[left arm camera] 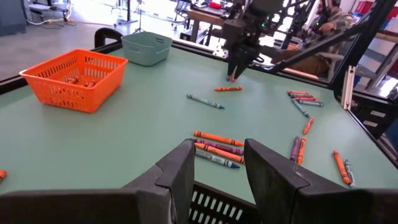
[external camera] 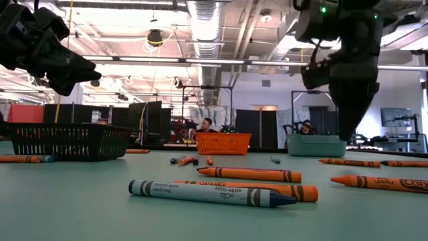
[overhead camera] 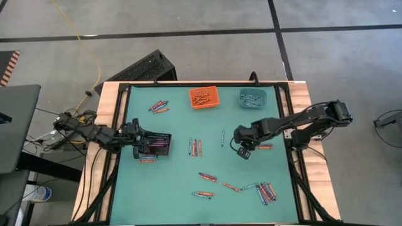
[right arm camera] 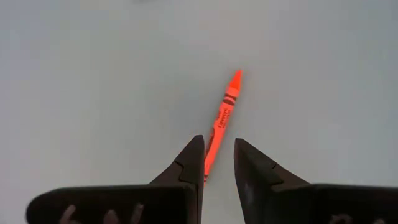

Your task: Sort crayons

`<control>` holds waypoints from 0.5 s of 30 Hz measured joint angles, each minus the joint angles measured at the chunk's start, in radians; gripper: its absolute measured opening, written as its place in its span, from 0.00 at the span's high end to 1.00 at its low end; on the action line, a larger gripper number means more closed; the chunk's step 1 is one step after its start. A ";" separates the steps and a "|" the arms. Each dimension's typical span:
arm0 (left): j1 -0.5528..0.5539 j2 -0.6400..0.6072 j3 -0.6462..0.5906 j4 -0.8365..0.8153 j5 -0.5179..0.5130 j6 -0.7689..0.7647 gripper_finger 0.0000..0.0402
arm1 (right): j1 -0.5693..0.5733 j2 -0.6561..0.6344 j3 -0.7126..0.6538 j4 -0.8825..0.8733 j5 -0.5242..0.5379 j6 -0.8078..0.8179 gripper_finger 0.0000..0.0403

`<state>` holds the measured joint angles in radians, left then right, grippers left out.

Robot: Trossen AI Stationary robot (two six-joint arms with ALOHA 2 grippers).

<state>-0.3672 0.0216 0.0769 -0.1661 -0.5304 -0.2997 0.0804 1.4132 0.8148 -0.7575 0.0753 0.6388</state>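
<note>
Many crayons lie flat on the green table (overhead camera: 125,188): a group in the middle (overhead camera: 195,147), a few at the far left (overhead camera: 159,107), others toward the near right (overhead camera: 267,191). My right gripper (right arm camera: 219,146) points down, open by a narrow gap, above one orange crayon (right arm camera: 227,106) that lies on the table right of centre (overhead camera: 264,147); it touches nothing. My left gripper (left arm camera: 217,163) stands open and level at the table's left, over the rim of a black basket (overhead camera: 157,143), with nothing between its fingers.
An orange bin (overhead camera: 204,97) holding crayons and a teal bin (overhead camera: 252,96) stand at the far edge. Crayons also lie in the black basket (overhead camera: 154,144) and beside it (overhead camera: 147,161). A raised dark frame (overhead camera: 289,125) borders the table. People sit in the room beyond (external camera: 207,124).
</note>
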 joint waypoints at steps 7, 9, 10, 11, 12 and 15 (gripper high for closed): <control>0.000 0.000 0.000 0.000 0.000 0.000 0.68 | -0.018 0.000 -0.068 0.071 0.001 0.019 0.80; 0.000 0.000 0.000 0.000 0.000 0.000 0.68 | -0.017 0.000 -0.075 0.091 0.000 0.019 0.80; 0.000 0.000 0.000 0.000 0.000 0.000 0.68 | -0.017 0.000 -0.078 0.101 0.000 0.019 0.80; 0.000 0.000 0.000 0.000 0.000 0.000 0.68 | -0.017 0.000 -0.083 0.111 0.000 0.019 0.80; 0.000 0.000 0.000 0.000 0.000 0.000 0.68 | -0.018 0.000 -0.087 0.118 -0.001 0.020 0.80; 0.000 0.000 0.000 0.000 0.000 0.000 0.68 | -0.018 0.000 -0.103 0.142 -0.001 0.028 0.80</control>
<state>-0.3672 0.0216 0.0769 -0.1661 -0.5302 -0.2996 0.0628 1.4132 0.7114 -0.6154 0.0738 0.6664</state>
